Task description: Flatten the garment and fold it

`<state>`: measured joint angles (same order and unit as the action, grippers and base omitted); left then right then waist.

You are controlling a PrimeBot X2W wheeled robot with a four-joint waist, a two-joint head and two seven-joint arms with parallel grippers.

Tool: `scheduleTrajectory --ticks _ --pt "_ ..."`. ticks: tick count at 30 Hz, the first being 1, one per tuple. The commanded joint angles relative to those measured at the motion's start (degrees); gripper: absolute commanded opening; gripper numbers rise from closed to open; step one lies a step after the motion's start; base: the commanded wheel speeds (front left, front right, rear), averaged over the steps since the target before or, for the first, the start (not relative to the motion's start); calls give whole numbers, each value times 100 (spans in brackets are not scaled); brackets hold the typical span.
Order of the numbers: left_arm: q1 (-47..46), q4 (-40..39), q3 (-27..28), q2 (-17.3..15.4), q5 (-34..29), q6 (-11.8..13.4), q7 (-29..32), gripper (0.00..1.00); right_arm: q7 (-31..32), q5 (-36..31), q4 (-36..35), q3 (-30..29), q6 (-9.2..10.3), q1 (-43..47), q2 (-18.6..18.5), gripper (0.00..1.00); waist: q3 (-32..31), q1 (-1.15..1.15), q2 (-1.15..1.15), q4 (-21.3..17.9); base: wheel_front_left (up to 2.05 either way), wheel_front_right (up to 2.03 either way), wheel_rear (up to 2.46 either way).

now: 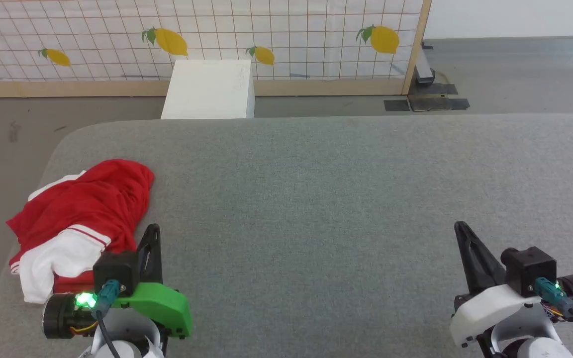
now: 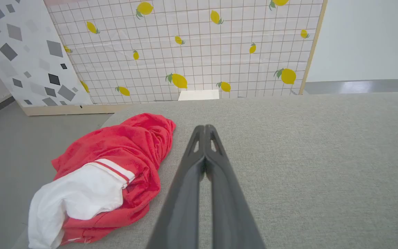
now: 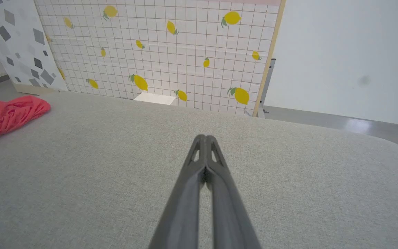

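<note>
The garment (image 1: 87, 209) is a bright red shirt with white sleeves, lying crumpled in a heap at the left edge of the grey table (image 1: 316, 199). One white sleeve with striped trim hangs toward the near left corner. In the left wrist view the garment (image 2: 116, 162) lies just left of my left gripper (image 2: 205, 127), whose fingers are pressed together and hold nothing. My left gripper (image 1: 153, 227) stands beside the heap's near right side. Far to the right, my right gripper (image 1: 459, 224) is shut and holds nothing. The right wrist view has the garment (image 3: 5, 116) at its far left and my right gripper (image 3: 205, 137) over bare fabric.
A white box (image 1: 209, 89) stands on the floor behind the table's far edge. A lemon-patterned tiled panel (image 1: 266, 35) with a wooden frame closes the back. The table's rounded left corner (image 1: 62, 144) lies close to the garment. Wide grey table surface stretches between the two grippers.
</note>
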<state>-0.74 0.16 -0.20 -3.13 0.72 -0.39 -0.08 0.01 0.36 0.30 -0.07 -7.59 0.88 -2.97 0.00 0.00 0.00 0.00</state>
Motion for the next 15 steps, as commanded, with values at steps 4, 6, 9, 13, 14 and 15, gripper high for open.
scheduleTrajectory --ticks 4,6,9,13,14,15 --pt "74 -16 20 25 -72 39 8 0 -1 -36 -30 7 10 -88 10 0 0 0 0 0 0 0 0" --pt "74 -16 20 25 -72 39 8 0 -1 -36 -30 7 10 -88 10 0 0 0 0 0 0 0 0" --pt "74 -16 20 25 -72 39 8 0 -1 -36 -30 7 10 -88 10 0 0 0 0 0 0 0 0" --pt "74 -16 20 25 -72 39 8 0 -1 -36 -30 7 10 -88 10 0 0 0 0 0 0 0 0" --pt "74 -16 20 25 -72 39 8 0 -1 -36 -30 7 10 -88 10 0 0 0 0 0 0 0 0" --pt "74 -16 20 25 -72 39 8 0 -1 -36 -30 7 10 -88 10 0 0 0 0 0 0 0 0"
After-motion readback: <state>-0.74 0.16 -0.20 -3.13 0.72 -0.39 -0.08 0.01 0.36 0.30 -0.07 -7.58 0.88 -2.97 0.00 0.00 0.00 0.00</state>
